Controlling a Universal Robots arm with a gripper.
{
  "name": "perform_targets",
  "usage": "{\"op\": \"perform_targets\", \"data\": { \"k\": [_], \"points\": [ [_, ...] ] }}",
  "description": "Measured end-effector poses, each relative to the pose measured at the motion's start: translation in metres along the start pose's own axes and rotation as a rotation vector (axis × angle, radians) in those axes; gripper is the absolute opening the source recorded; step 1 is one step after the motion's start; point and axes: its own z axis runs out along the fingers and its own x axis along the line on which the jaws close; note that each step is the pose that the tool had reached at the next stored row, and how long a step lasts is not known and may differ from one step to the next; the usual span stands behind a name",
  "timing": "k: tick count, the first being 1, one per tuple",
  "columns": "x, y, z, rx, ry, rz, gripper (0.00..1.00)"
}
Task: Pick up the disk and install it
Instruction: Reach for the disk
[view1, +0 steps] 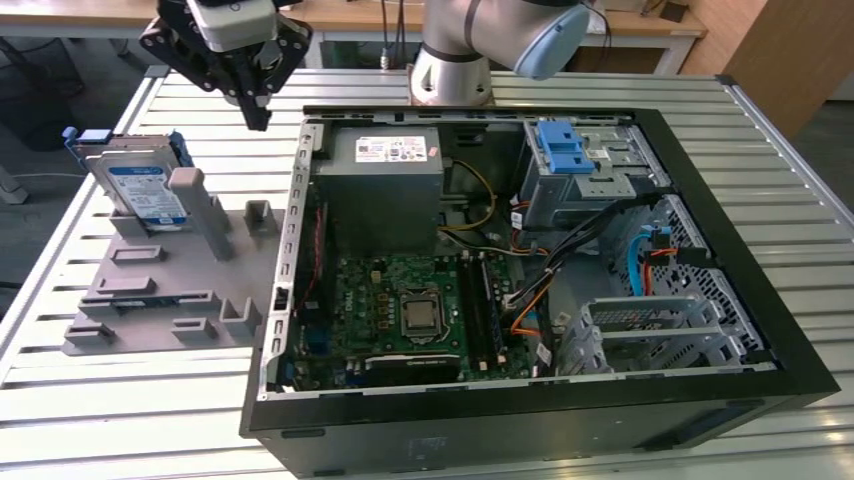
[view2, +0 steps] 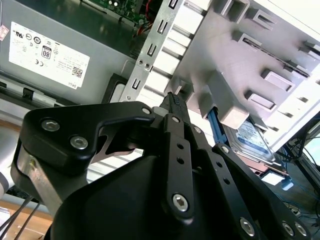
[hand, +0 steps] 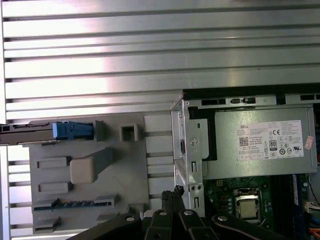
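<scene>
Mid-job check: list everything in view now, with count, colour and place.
disk: one, silver with blue frame, standing on edge in the fixture
fixture: one, grey, on the table, exterior view's left of the case
computer case: one, black, open, on the table
power supply: one, grey, inside the case
motherboard: one, green, inside the case
bracket: one, blue, on the case's drive cage
table: one, silver slats, under everything
arm: one, silver and pale blue, behind the case
hand: one, black, shut, empty, between fixture and case
</scene>
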Motion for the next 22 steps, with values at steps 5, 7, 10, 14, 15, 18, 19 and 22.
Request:
{"op": "perform_targets", "data": {
  "k": [5, 7, 10, 14, 15, 18, 19, 22],
  "points": [
    [0.0011, -0.0001, 0.0000, -0.0001, 0.0000, 0.000, 0.11],
    [0.0015, -0.0001, 0.0000, 0.0000, 0.0000, 0.000, 0.11],
    [0.0021, -0.0002, 0.0000, 0.0000, 0.0000, 0.000, 0.11],
    [0.0031, -0.0002, -0.0001, 0.0000, 0.0000, 0.000, 0.11],
    [0.0033, -0.0003, -0.0001, 0.0000, 0.0000, 0.000, 0.11],
    [0.0040, -0.0003, -0.0001, 0.0000, 0.0000, 0.000, 0.11],
    [0.0042, -0.0003, -0.0001, 0.0000, 0.0000, 0.000, 0.11],
    [0.0049, -0.0004, -0.0001, 0.0000, 0.0000, 0.000, 0.11]
  ]
}}
